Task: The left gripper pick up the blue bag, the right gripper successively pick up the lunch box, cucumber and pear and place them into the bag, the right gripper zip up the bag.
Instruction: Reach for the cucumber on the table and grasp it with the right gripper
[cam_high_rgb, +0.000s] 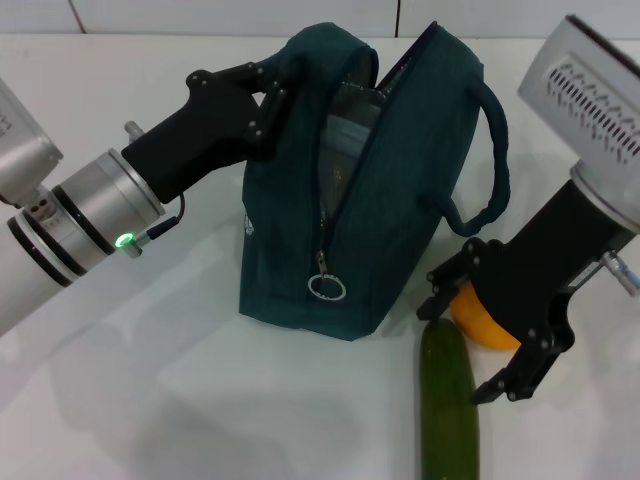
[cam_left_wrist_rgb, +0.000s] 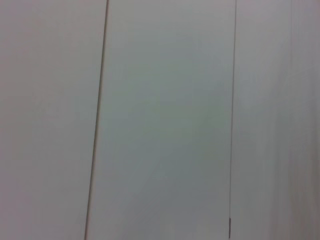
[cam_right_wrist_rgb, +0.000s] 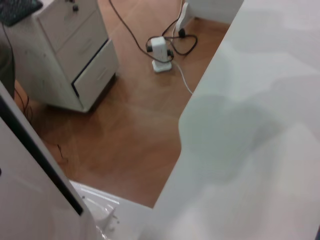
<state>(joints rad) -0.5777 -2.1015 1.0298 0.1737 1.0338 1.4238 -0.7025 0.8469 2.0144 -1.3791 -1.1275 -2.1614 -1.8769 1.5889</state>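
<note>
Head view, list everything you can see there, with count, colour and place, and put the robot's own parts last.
bag: one, dark blue-green, upright mid-table, zipper open.
lunch box: one, clear and grey, inside the bag.
cucumber: one, green, on the table by the bag's near right corner.
pear: one, orange-yellow, beside the cucumber, partly hidden.
table: one, white.
left gripper: black, gripping the bag's top left edge.
right gripper: black, open, over the pear.

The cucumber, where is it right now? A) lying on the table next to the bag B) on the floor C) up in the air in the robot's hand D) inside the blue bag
A: the cucumber lies flat on the white table, beside the blue bag, with the right end effector just above it.
</note>
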